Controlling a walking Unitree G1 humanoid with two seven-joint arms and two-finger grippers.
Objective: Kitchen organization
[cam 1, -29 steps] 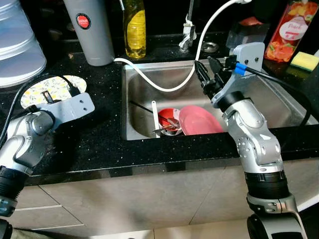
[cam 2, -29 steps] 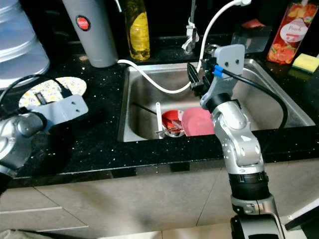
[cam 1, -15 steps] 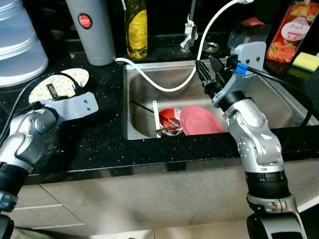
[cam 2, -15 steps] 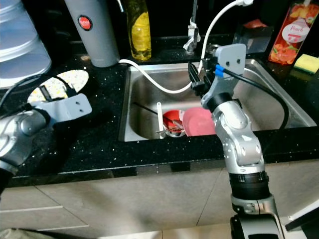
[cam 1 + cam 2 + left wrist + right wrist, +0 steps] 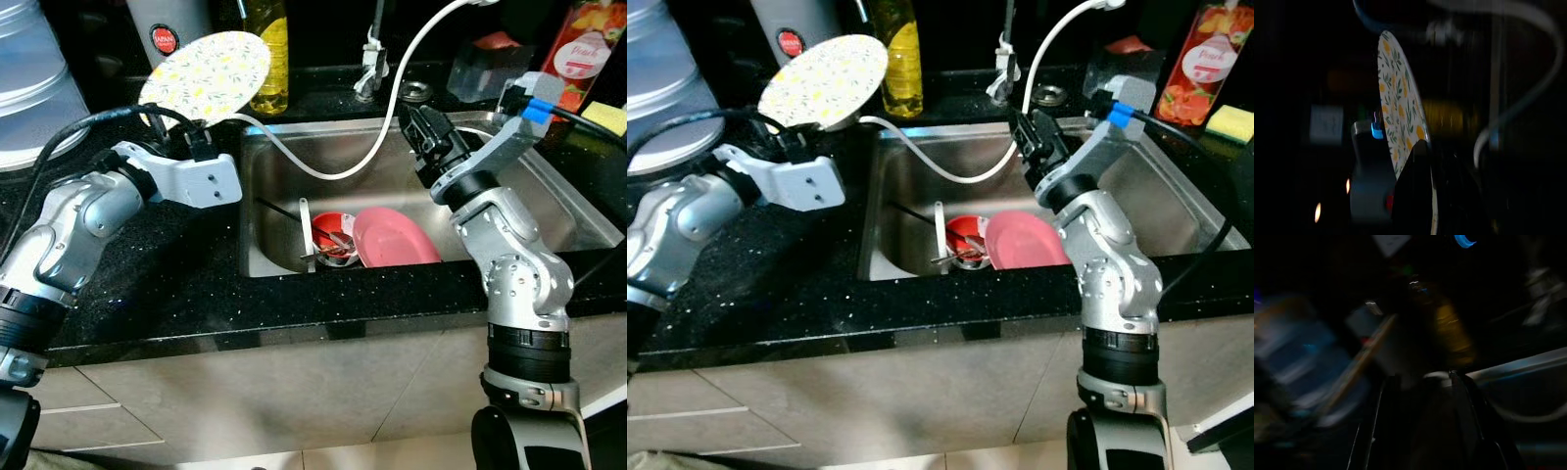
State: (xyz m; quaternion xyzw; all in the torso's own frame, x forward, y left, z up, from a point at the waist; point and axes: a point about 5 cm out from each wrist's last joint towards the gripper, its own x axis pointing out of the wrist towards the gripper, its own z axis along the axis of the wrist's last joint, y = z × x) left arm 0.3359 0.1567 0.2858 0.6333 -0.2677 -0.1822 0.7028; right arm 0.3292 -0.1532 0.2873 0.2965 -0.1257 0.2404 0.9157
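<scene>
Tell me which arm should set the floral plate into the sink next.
Left, probably. The left gripper already grips the floral plate by its edge, lifted beside the sink. The right gripper hangs over the sink's far side, holding nothing.

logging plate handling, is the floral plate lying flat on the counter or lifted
Lifted: the round yellow-floral plate is tilted up above the black counter, pinched at its lower edge by the left gripper.
</scene>
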